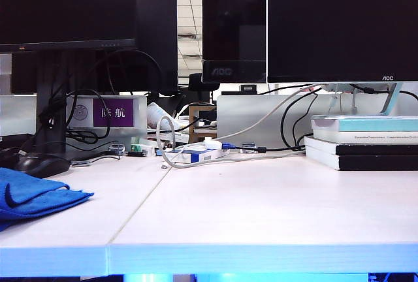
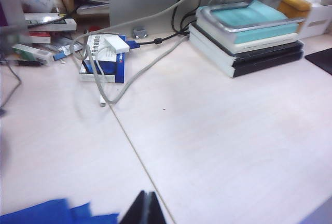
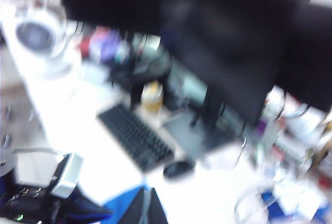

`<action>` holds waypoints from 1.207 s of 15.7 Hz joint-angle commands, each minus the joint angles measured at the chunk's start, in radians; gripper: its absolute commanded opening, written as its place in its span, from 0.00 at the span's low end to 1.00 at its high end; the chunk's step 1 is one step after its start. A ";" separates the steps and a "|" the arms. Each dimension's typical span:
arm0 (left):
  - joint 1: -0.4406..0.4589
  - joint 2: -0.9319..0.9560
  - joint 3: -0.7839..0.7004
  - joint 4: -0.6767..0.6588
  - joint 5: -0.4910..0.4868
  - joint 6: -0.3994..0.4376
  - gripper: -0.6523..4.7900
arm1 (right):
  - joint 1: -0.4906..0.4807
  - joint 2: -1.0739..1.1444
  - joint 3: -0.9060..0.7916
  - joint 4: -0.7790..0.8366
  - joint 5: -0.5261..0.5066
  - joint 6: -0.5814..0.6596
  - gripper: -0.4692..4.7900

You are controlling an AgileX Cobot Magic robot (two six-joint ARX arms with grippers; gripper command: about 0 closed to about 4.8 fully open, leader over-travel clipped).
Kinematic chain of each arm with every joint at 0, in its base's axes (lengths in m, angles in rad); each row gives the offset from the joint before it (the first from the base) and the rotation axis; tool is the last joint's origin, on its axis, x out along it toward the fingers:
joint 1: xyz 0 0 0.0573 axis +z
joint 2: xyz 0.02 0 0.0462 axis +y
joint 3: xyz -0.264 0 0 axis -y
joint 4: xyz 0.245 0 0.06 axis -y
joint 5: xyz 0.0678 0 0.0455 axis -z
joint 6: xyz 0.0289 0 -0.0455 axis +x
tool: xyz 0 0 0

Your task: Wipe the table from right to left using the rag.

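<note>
matte white table [image 1: 261,210], rumpled blue terry rag [image 1: 32,194] at left; left gripper [image 2: 147,208] and right gripper [image 3: 147,208] jaws clenched, empty

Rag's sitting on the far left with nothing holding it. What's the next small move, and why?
Probably bring the left gripper back down to the rag and grasp it. The rag lies loose at the left end of the table, and both grippers look shut and empty; the right gripper is raised, looking down over the desk.

We see the rag [image 1: 36,194] cut off beside the mouse [image 1: 40,163]; the right wrist view's keyboard [image 3: 136,137] is blurred.
</note>
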 commanded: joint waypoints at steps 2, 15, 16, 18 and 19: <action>-0.001 -0.005 -0.200 0.248 0.043 0.003 0.11 | 0.003 0.001 -0.199 0.012 0.002 -0.008 0.08; -0.001 -0.006 -0.307 0.142 0.039 0.004 0.11 | 0.004 -0.027 -0.679 0.012 0.075 -0.039 0.08; -0.001 -0.006 -0.307 0.142 0.039 0.004 0.11 | 0.004 -0.039 -0.679 0.012 0.078 -0.040 0.08; -0.001 -0.006 -0.307 0.142 0.039 0.004 0.11 | 0.004 -0.131 -0.679 0.012 0.144 -0.040 0.08; -0.001 -0.006 -0.307 0.142 0.039 0.004 0.11 | 0.002 -0.178 -0.694 0.012 0.181 -0.040 0.08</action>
